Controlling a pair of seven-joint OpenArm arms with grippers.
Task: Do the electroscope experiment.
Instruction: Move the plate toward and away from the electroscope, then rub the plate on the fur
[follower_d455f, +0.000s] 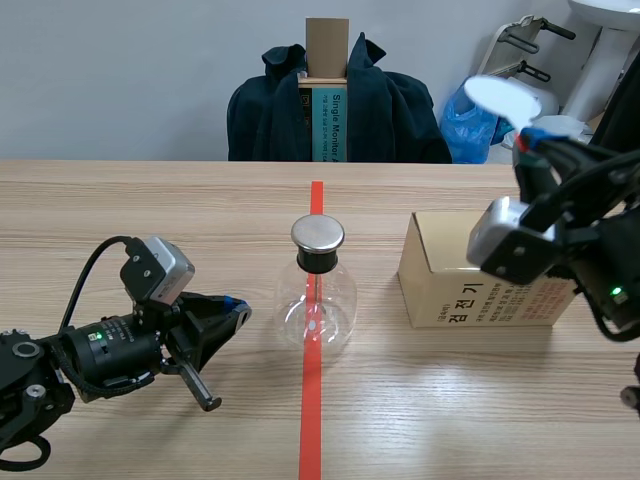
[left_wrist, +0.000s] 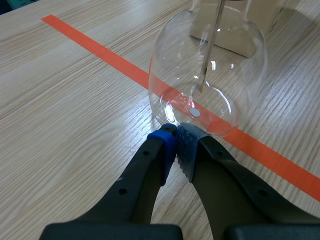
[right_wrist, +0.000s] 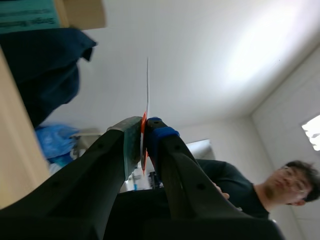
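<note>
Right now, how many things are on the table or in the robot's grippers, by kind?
Glass electroscope flask: 1
Cardboard box: 1
Thin white plate, in the right gripper: 1
Total: 3

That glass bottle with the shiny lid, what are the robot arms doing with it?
It is an electroscope flask standing on the red tape line. The left gripper lies low beside its base, shut on nothing. The right gripper is raised above the cardboard box, shut on a thin white sheet. The sheet is not yet near the flask's metal cap.
</note>
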